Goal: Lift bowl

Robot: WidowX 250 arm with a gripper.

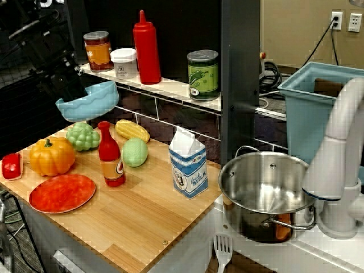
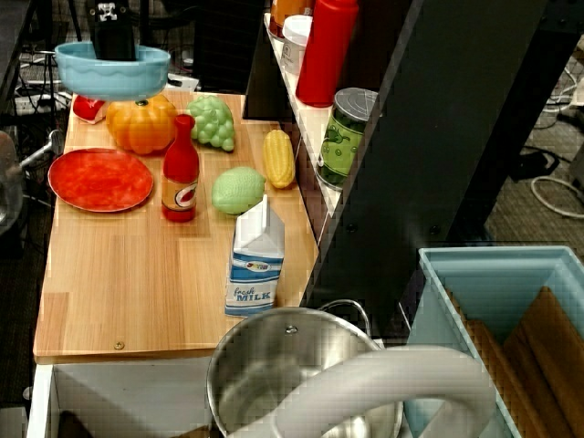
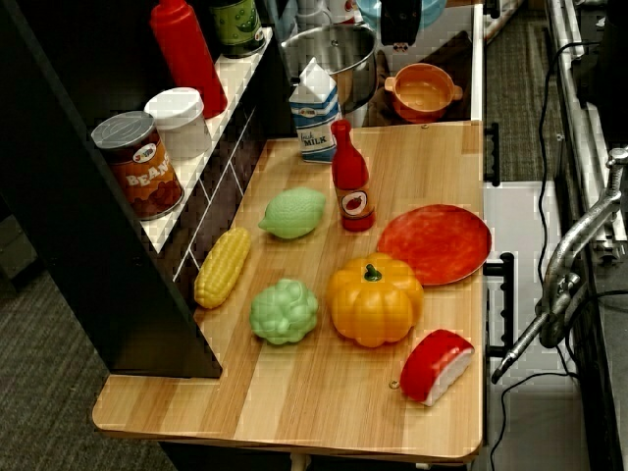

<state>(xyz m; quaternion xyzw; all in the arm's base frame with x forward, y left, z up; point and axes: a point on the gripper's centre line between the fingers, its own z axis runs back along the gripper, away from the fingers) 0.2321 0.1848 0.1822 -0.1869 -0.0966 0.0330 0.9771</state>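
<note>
- Clearly off the table (image 1: 142,210), the bowl (image 1: 88,102) hangs in the air above the red plate.
- The dark end effector (image 2: 114,36) reaches down into the bowl from above, pinching its rim; its fingertips are hidden by the bowl wall.
- Below, near the pumpkin, the red plate (image 1: 61,193) lies flat, with the sauce bottle (image 1: 110,154) upright just beside it.
- Farther along stand the milk carton (image 1: 188,164) and the steel pot (image 1: 267,190).
</note>
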